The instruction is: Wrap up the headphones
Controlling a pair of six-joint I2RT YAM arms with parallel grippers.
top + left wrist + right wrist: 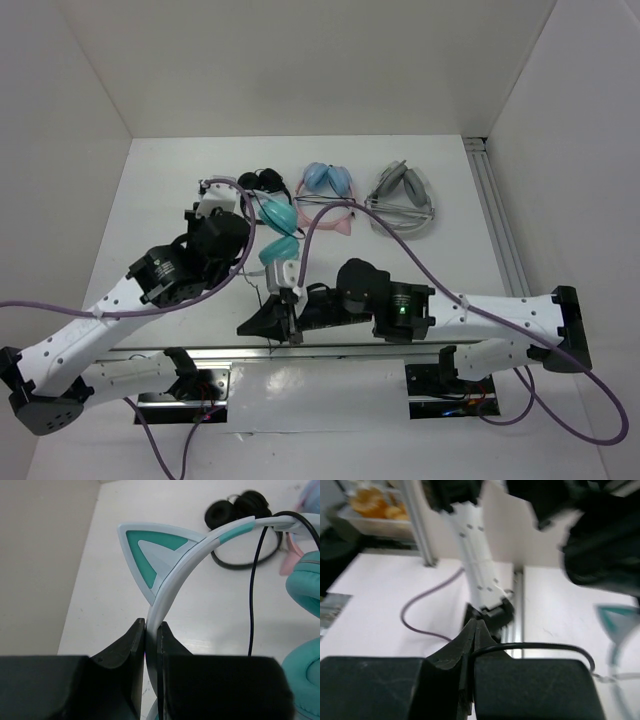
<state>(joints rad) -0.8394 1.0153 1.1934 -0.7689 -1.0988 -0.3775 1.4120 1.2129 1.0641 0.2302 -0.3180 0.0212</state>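
Observation:
The teal headphones (278,230) hang in the air over the table's middle, cups stacked near and far. My left gripper (243,212) is shut on their pale headband (180,565) just below a cat ear (150,550); the teal cups (306,580) sit to its right. The thin black cable (251,595) hangs over the headband. My right gripper (248,324) is near the table's front edge, pointing left, shut on the black cable (535,647), which runs off to the right from its jaws (475,630). A cat ear (615,622) shows blurred at the right of that view.
A black pair (262,180), a pink cat-eared pair with blue cups (328,190) and a grey pair (403,197) lie along the back. An aluminium rail (497,225) runs along the right side. White walls enclose the table on three sides.

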